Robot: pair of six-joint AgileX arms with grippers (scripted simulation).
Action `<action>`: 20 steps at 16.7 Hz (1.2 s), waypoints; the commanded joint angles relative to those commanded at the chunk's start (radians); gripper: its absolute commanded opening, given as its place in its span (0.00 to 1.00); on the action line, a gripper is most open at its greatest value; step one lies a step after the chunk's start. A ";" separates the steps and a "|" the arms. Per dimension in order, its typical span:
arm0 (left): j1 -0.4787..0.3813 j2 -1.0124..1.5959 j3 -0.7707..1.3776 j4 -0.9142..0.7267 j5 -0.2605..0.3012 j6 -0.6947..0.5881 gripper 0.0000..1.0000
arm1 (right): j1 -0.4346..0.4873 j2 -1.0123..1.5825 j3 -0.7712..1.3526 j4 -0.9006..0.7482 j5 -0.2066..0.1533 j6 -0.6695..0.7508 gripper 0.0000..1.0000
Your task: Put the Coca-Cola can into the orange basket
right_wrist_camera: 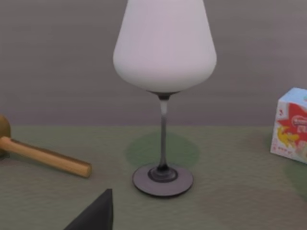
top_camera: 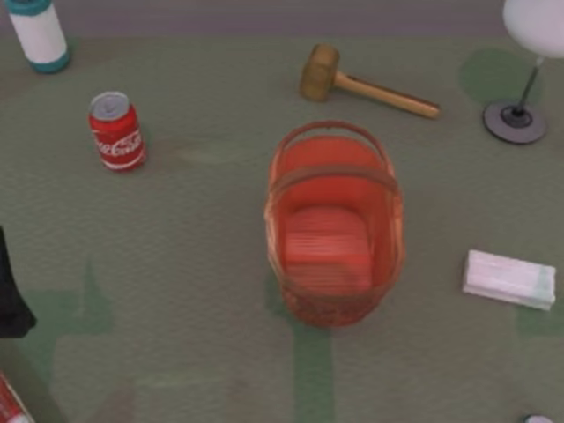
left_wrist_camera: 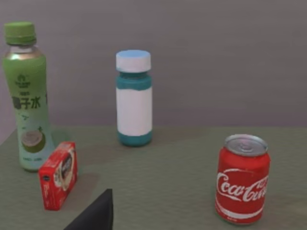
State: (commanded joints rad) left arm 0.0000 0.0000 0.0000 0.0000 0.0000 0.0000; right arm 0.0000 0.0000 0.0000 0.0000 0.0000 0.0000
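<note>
Orange basket (top_camera: 334, 225) empty, Coca-Cola can (top_camera: 115, 130) upright, apart

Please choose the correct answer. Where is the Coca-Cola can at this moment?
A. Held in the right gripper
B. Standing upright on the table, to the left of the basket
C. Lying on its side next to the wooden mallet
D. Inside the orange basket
B. The Coca-Cola can stands upright on the table, apart from and left of the orange basket, which holds nothing.

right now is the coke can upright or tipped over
Upright: the Coca-Cola can stands on its base on the table, silver top up, clear of the orange basket.
</note>
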 joint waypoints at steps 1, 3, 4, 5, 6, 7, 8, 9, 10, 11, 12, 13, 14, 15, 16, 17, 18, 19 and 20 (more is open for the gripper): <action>0.000 0.000 0.000 0.000 0.000 0.000 1.00 | 0.000 0.000 0.000 0.000 0.000 0.000 1.00; 0.000 0.005 0.006 -0.004 0.001 0.001 1.00 | 0.000 0.000 0.000 0.000 0.000 0.000 1.00; -0.001 0.016 0.017 -0.011 0.002 0.004 1.00 | 0.000 0.000 0.000 0.000 0.000 0.000 1.00; -0.003 0.037 0.038 -0.025 0.005 0.009 1.00 | 0.000 0.000 0.000 0.000 0.000 0.000 1.00; -0.006 0.064 0.066 -0.043 0.008 0.016 1.00 | 0.000 0.000 0.000 0.000 0.000 0.000 1.00; -0.009 0.098 0.099 -0.066 0.013 0.024 1.00 | 0.000 0.000 0.000 0.000 0.000 0.000 1.00; -0.012 0.140 0.139 -0.093 0.018 0.035 1.00 | 0.000 0.000 0.000 0.000 0.000 0.000 1.00; -0.017 0.190 0.185 -0.126 0.024 0.047 1.00 | 0.000 0.000 0.000 0.000 0.000 0.000 1.00; -0.022 0.246 0.235 -0.163 0.030 0.061 1.00 | 0.000 0.000 0.000 0.000 0.000 0.000 1.00; -0.027 0.308 0.290 -0.203 0.037 0.076 1.00 | 0.000 0.000 0.000 0.000 0.000 0.000 1.00; -0.032 0.378 0.351 -0.248 0.044 0.094 1.00 | 0.000 0.000 0.000 0.000 0.000 0.000 1.00; -0.038 0.452 0.414 -0.296 0.051 0.113 1.00 | 0.000 0.000 0.000 0.000 0.000 0.000 1.00; -0.044 0.532 0.481 -0.347 0.058 0.132 1.00 | 0.000 0.000 0.000 0.000 0.000 0.000 1.00; -0.050 0.618 0.552 -0.403 0.064 0.154 1.00 | 0.000 0.000 0.000 0.000 0.000 0.000 1.00; -0.055 0.708 0.625 -0.460 0.070 0.177 1.00 | 0.000 0.000 0.000 0.000 0.000 0.000 1.00; -0.061 0.801 0.700 -0.519 0.076 0.200 1.00 | 0.000 0.000 0.000 0.000 0.000 0.000 1.00; -0.067 0.899 0.778 -0.580 0.082 0.225 1.00 | 0.000 0.000 0.000 0.000 0.000 0.000 1.00; -0.072 1.000 0.858 -0.643 0.086 0.250 1.00 | 0.000 0.000 0.000 0.000 0.000 0.000 1.00; -0.077 1.102 0.940 -0.706 0.091 0.276 1.00 | 0.000 0.000 0.000 0.000 0.000 0.000 1.00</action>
State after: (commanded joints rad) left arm -0.0770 1.1021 0.9397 -0.7058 0.0907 0.2762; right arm 0.0000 0.0000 0.0000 0.0000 0.0000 0.0000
